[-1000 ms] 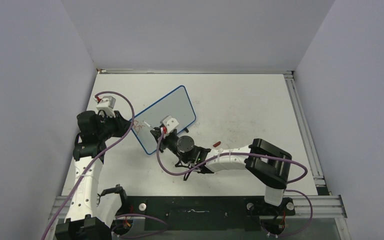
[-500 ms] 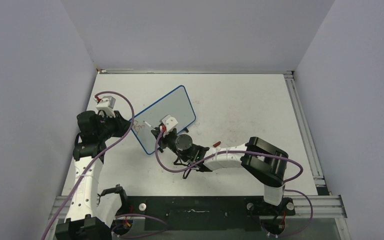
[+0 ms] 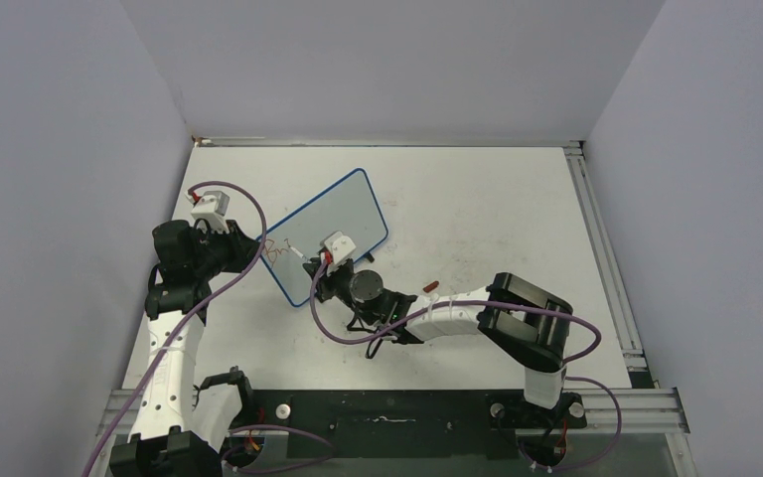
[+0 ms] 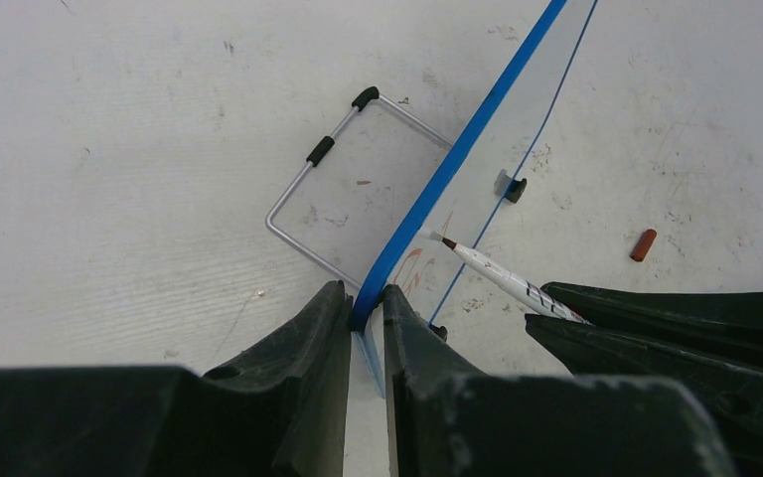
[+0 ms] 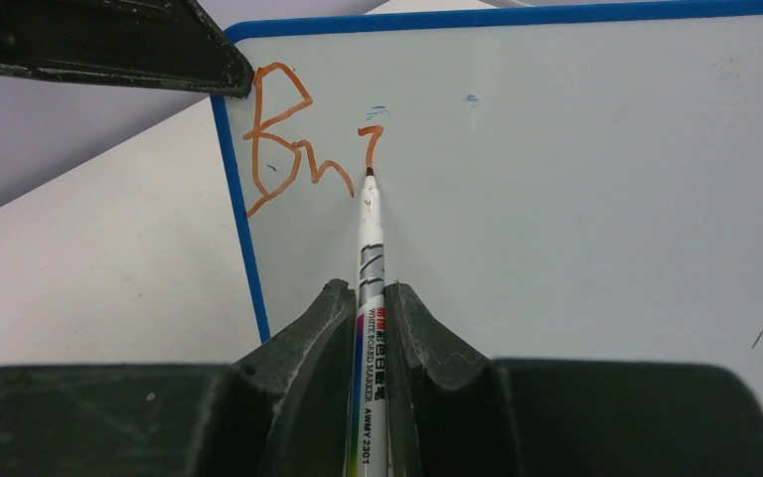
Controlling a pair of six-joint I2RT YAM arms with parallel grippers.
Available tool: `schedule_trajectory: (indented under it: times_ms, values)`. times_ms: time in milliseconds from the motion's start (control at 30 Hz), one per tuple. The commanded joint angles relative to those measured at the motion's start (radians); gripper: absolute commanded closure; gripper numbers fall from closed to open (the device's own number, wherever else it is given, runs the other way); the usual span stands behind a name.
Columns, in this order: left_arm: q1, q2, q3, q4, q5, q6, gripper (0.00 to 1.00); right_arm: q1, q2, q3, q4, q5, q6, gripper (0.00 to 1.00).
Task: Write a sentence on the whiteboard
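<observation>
Whiteboard (image 4: 460, 157) edge clamped in left gripper (image 4: 364, 300)

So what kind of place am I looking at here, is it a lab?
Most likely a robotics lab test cell: a white tabletop boxed in by plain grey panels, aluminium rails along its edge, and a left arm and right arm bolted at the near side, working on a small whiteboard.

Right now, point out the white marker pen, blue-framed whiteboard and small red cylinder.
White marker pen (image 5: 371, 328): right wrist view, printed barrel.
Blue-framed whiteboard (image 5: 576, 219): right wrist view, bare face.
Small red cylinder (image 4: 643, 244): left wrist view, middle.
</observation>
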State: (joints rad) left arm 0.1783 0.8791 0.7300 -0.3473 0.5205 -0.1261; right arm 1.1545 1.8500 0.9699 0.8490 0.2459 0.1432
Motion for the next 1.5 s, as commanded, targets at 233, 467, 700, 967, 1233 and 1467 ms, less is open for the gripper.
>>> schedule_trajectory:
  times_ms: [233,467,700,967,1233,1467]
  values:
    - [-0.001,-0.005,0.008,-0.019,-0.004,0.005,1.00,0.011,0.003,-0.017,-0.006,0.007,0.012,0.95]
    - [-0.001,-0.006,0.006,-0.021,-0.004,0.005,1.00,0.024,-0.015,-0.028,-0.003,0.022,0.001,0.95]
    - [-0.001,-0.006,0.006,-0.021,-0.004,0.005,1.00,0.027,-0.083,-0.041,0.037,0.033,-0.015,0.95]
    - [-0.002,-0.006,0.006,-0.021,-0.002,0.005,1.00,0.016,-0.074,0.014,0.053,0.037,-0.056,0.95]
    - [-0.001,-0.006,0.006,-0.019,-0.001,0.005,1.00,-0.002,-0.035,0.066,0.059,0.014,-0.063,0.95]
    - [-0.002,-0.005,0.006,-0.019,0.001,0.005,1.00,-0.007,-0.011,0.092,0.052,0.001,-0.065,0.95]
